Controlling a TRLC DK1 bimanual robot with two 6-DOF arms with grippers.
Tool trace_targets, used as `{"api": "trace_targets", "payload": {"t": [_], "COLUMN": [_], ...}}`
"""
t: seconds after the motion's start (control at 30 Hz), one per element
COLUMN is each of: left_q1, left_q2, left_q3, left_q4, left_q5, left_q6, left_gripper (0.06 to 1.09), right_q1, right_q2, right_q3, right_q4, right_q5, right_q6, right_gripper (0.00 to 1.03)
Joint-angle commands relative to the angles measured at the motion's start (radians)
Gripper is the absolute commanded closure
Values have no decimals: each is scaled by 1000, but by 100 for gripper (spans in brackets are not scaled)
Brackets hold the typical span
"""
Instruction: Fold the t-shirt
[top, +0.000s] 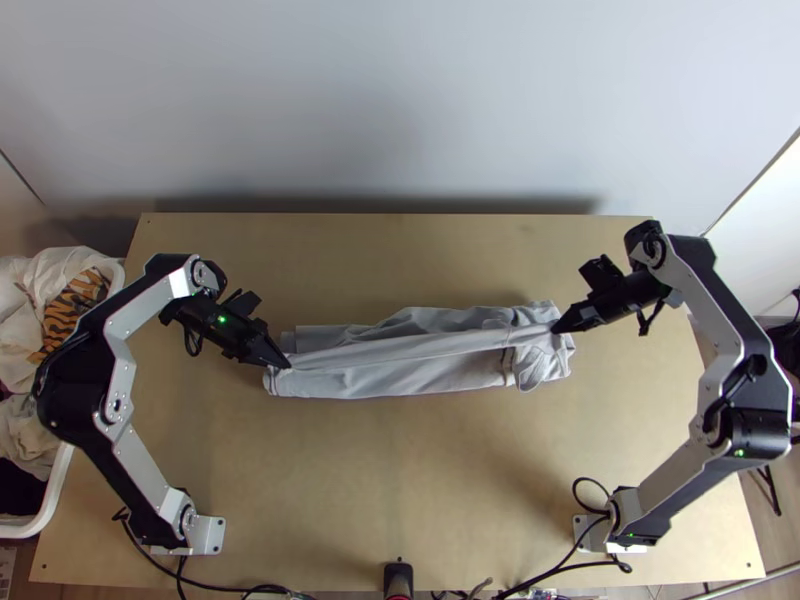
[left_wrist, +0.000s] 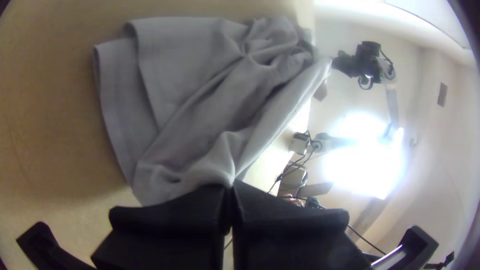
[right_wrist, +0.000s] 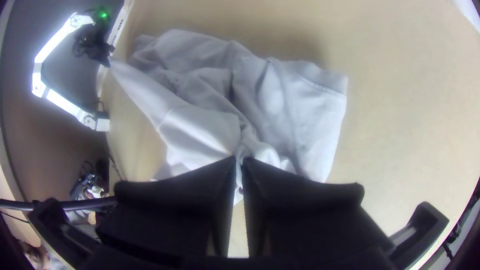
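The grey t-shirt (top: 430, 375) lies as a long narrow folded strip across the middle of the table, with a taut raised edge running between the grippers. My left gripper (top: 284, 364) is shut on its left end, my right gripper (top: 556, 328) on its right end. In the left wrist view, the left gripper (left_wrist: 229, 186) pinches a bunched fold of the t-shirt (left_wrist: 200, 115). From the right wrist, the right gripper (right_wrist: 240, 161) is shut on gathered fabric of the t-shirt (right_wrist: 295, 115), whose wrinkled layers spread beyond the fingers.
A white basket (top: 60, 480) holding other cloths stands at the table's left edge. Bare wooden table (top: 400, 480) lies in front of the t-shirt, with cables along its near edge. A wall rises behind the table.
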Motion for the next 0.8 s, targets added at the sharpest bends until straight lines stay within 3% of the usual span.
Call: {"api": "trace_targets", "payload": {"t": [0.0,0.2,0.37,0.4,0.43,0.5,0.53,0.63,0.67,0.7,0.73,0.77], "left_q1": [50,70,73,71,70,64,60,64,65,68,68,68], "left_q2": [104,199,309,315,320,321,314,263,237,209,176,142], "left_q3": [11,20,77,84,91,94,94,91,89,92,95,100], "left_q4": [38,89,90,90,90,90,90,87,86,77,63,52], "left_q5": [7,22,88,89,93,99,99,97,97,97,97,96], "left_q6": [-22,-71,-100,-101,-103,-108,-109,-126,-135,-137,-137,-137], "left_gripper": [105,105,102,93,71,20,10,10,10,10,10,10], "right_q1": [-2,-10,-2,1,5,10,10,15,18,19,27,28], "right_q2": [78,135,191,195,195,193,190,138,109,78,47,18], "right_q3": [16,8,-15,-23,-33,-50,-55,-75,-81,-83,-81,-76], "right_q4": [35,104,182,188,205,219,222,225,223,219,203,191], "right_q5": [0,0,0,0,0,9,9,9,9,9,9,9], "right_q6": [51,109,164,163,163,163,164,164,164,166,166,166], "right_gripper": [95,94,91,91,91,77,69,58,50,37,11,3]}}
